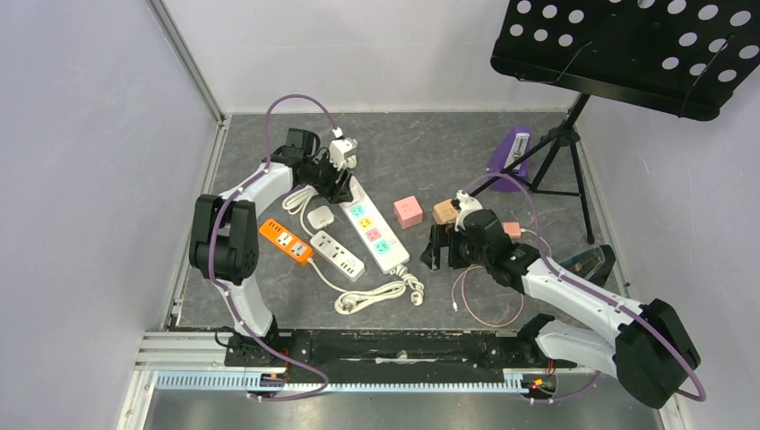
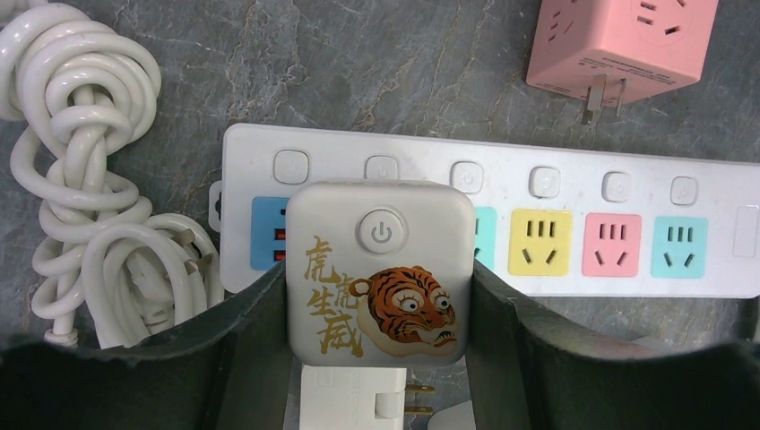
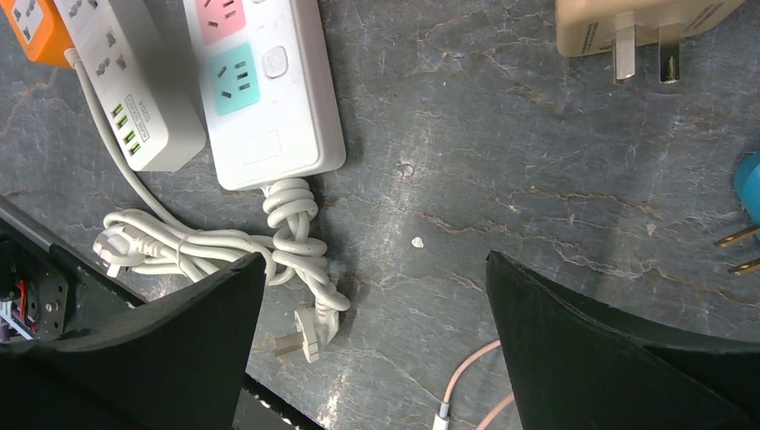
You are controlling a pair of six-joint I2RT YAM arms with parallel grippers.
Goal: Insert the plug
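My left gripper [image 2: 379, 278] is shut on a white cube plug [image 2: 380, 269] with a power button and a tiger print. I hold it just above the long white power strip [image 2: 574, 184], over the sockets near the strip's blue end. A white block with two brass prongs [image 2: 354, 399] shows right behind the cube, between my fingers. In the top view the plug [image 1: 341, 149] and left gripper [image 1: 333, 170] are at the far end of the strip [image 1: 376, 228]. My right gripper [image 3: 376, 269] is open and empty, hovering over bare table near the strip's cable end [image 3: 269, 98].
A pink cube adapter [image 1: 408, 211] and a beige adapter [image 1: 445, 212] lie right of the strip. An orange strip [image 1: 287, 240], a grey-white strip [image 1: 337, 253] and a small white charger [image 1: 320, 216] lie left of it. Coiled white cable [image 1: 376, 296], pink cable [image 1: 484, 300], a music stand [image 1: 627, 45].
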